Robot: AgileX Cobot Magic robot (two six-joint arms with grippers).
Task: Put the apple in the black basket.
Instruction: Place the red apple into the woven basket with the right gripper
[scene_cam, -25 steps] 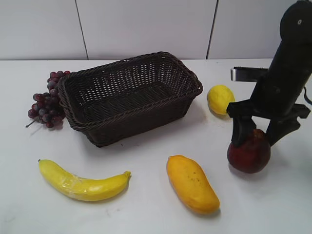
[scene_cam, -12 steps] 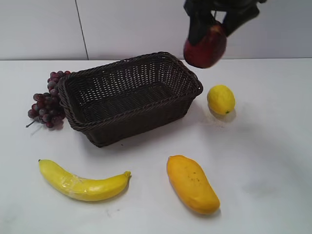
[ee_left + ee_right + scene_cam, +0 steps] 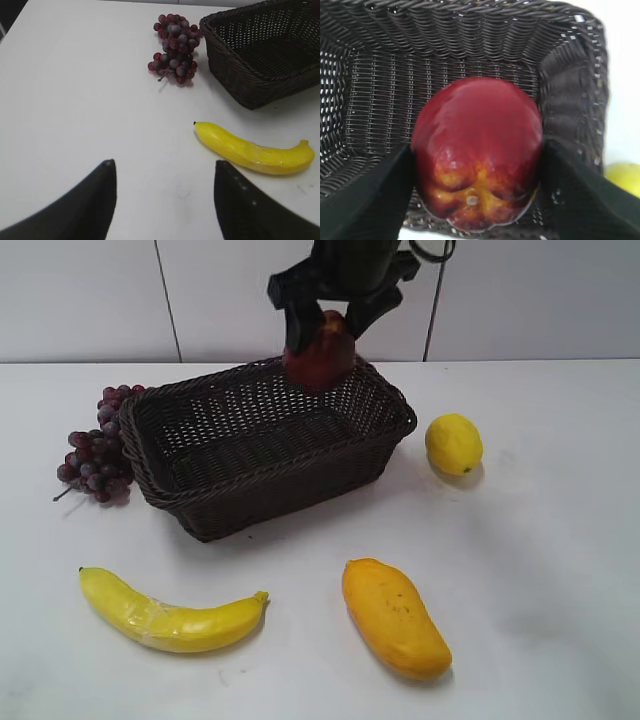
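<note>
The dark red apple (image 3: 320,358) with a yellow-orange patch hangs in my right gripper (image 3: 330,320) above the far right part of the black basket (image 3: 200,485). In the right wrist view the apple (image 3: 477,150) sits between both black fingers (image 3: 375,200), with the basket's woven floor (image 3: 380,90) below it. My left gripper (image 3: 162,170) is open and empty over bare table; the basket's corner (image 3: 240,90) shows at the upper right of the left wrist view. The left arm is not in the exterior view.
A bunch of dark red grapes (image 3: 95,445) lies left of the basket. A lemon (image 3: 453,444) lies to its right. A banana (image 3: 165,615) and a mango (image 3: 393,617) lie in front. The banana (image 3: 255,150) and grapes (image 3: 174,47) also show in the left wrist view.
My right gripper lifted the apple off the table at the right, carried it up and left, and now holds it over the basket, lower than half a second ago.
</note>
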